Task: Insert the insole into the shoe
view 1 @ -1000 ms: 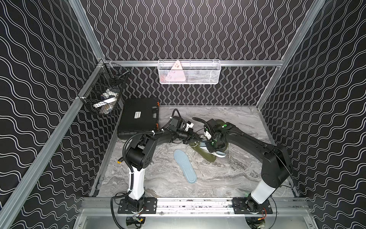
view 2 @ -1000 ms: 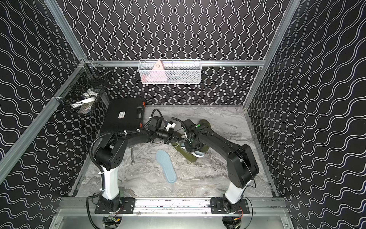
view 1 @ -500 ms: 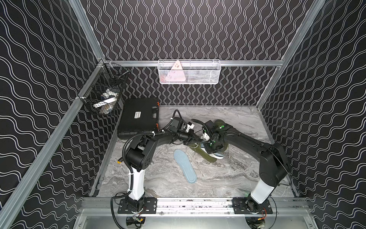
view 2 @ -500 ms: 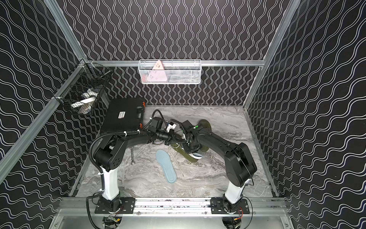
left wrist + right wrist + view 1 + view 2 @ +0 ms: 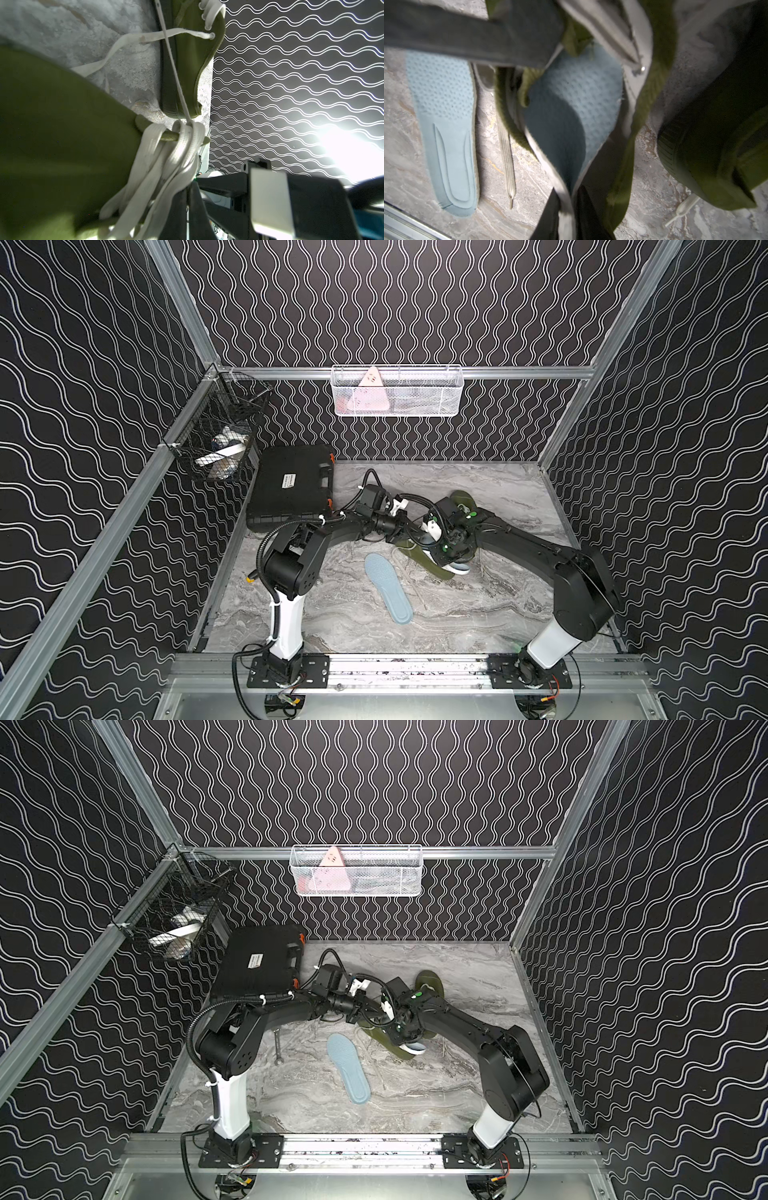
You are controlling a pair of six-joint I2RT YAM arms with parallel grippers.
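Both your arms reach low to mid-table, wrists almost meeting over the shoe [image 5: 422, 566]. Left gripper [image 5: 188, 205]: jaws pressed together on the laces [image 5: 166, 166]. Right gripper [image 5: 569, 207]: pinching the insole [image 5: 571, 108] by its edge, with the insole partly inside the shoe opening. Spare insole [image 5: 388, 593] lies flat just beside the shoe. Second shoe [image 5: 467, 502] sits behind your right wrist, and a black case [image 5: 291, 485] is at back-left.

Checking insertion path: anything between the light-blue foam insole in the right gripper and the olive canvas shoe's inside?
Yes: a fabric fold of the olive canvas shoe curls over the light-blue foam insole at the opening; deeper hidden.
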